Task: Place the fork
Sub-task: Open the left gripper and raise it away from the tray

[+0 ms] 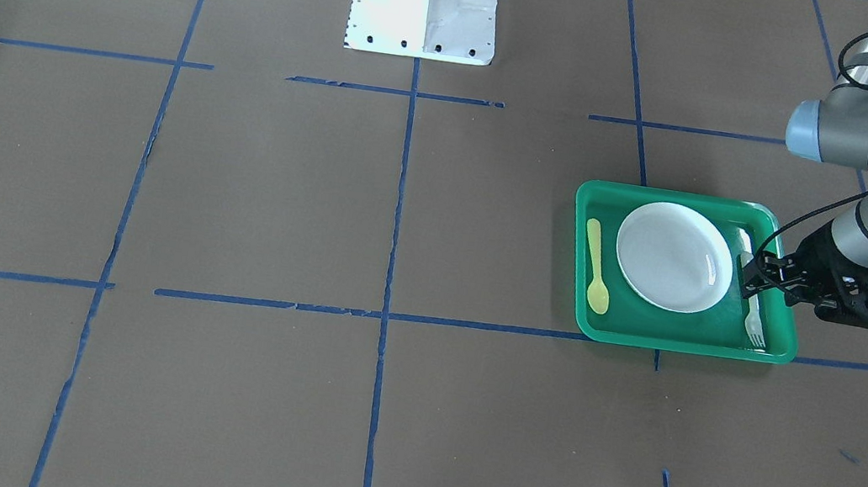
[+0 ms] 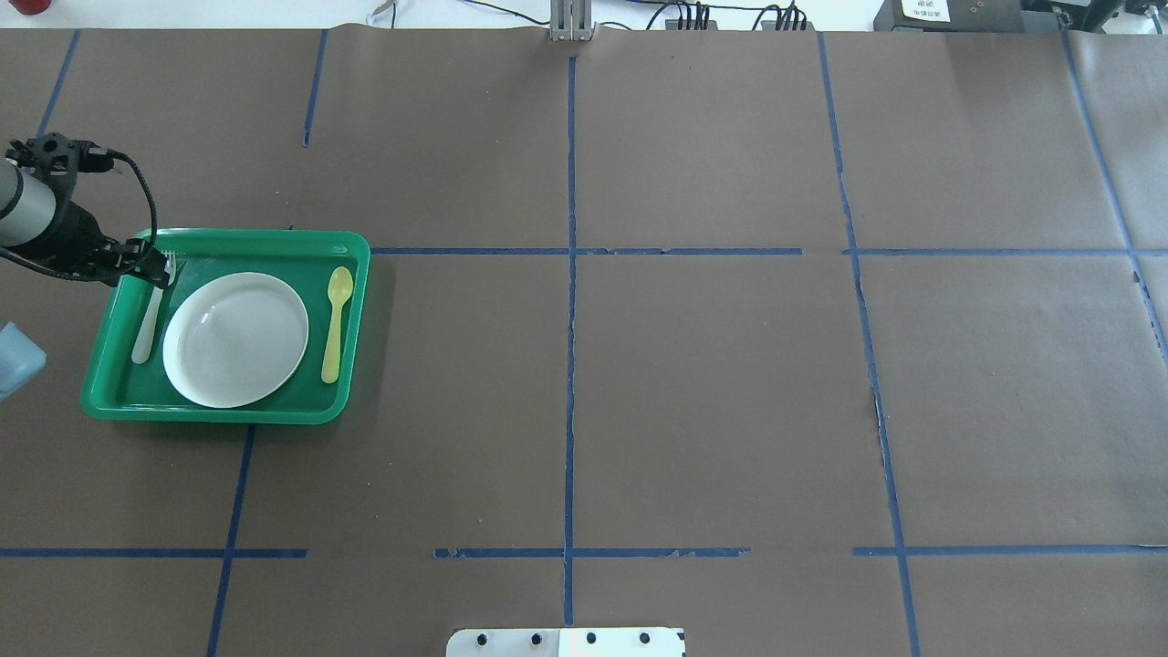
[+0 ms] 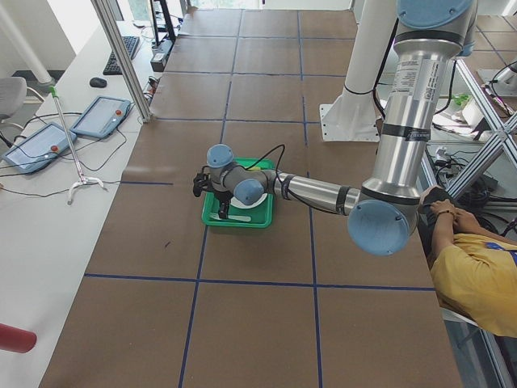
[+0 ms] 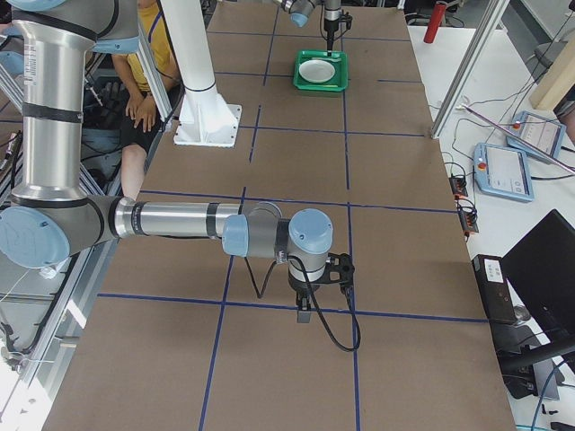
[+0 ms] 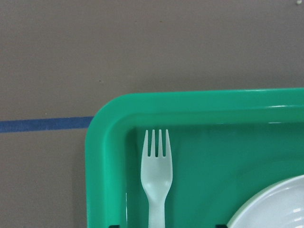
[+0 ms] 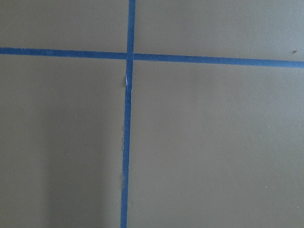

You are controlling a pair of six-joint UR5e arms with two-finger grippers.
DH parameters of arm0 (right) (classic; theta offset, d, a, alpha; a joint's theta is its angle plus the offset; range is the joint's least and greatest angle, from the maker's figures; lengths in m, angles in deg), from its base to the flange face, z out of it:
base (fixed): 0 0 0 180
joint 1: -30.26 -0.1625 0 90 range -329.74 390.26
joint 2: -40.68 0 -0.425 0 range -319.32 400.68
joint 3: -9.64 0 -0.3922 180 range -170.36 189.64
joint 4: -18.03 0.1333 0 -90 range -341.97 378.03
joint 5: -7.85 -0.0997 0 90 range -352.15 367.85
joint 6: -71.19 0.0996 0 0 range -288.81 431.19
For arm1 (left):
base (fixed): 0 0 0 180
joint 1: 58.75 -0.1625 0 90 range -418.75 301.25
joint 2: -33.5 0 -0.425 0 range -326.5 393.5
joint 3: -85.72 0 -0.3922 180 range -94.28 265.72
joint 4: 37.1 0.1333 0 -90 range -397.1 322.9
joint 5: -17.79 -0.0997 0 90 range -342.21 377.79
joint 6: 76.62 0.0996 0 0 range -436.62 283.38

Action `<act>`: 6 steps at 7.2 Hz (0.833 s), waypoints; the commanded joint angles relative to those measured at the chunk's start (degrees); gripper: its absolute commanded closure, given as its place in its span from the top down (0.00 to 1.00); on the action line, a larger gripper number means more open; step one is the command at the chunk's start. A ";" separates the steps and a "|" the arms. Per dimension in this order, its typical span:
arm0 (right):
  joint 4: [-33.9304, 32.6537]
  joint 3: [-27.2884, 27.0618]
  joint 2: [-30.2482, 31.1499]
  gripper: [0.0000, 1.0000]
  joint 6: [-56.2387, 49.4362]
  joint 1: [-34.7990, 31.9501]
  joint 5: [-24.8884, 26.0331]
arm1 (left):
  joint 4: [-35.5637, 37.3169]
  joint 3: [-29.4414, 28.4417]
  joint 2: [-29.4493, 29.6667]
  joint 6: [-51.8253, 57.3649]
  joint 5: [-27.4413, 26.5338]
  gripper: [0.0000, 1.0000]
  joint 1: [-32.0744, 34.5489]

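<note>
The fork point(image 5: 156, 173) is laid flat in the green tray point(image 5: 105, 166) and the left hand point(image 1: 756, 276) is spread open astride its handle. Placing seems finished; a straight lift clear is called for.

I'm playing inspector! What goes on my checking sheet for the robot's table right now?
Surface: brown table with blue tape lines.
Job's things: fork lies flat in the green tray, beside the white plate.
Clutter: yellow spoon in the tray, on the plate's other side.
Grippers: left gripper open over the fork's handle; right gripper above bare table, state unclear.
Cables: black cable loops along the left arm.
Surroundings: seated person in yellow beside the robot.
</note>
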State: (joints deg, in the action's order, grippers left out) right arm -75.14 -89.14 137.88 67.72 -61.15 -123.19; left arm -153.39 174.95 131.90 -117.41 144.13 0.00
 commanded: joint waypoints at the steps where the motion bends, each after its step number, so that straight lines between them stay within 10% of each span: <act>1: 0.00 0.00 0.00 1.00 -0.04 0.00 0.00 | 0.79 1.64 -2.66 7.34 3.63 0.71 4.60; 6: 0.00 0.00 0.00 1.00 -0.04 0.00 0.00 | 18.78 3.85 -8.40 45.10 8.81 0.73 26.46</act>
State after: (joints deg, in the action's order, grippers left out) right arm -75.14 -89.15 137.88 67.69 -61.15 -123.19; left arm -140.27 178.87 123.63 -82.41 150.51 20.29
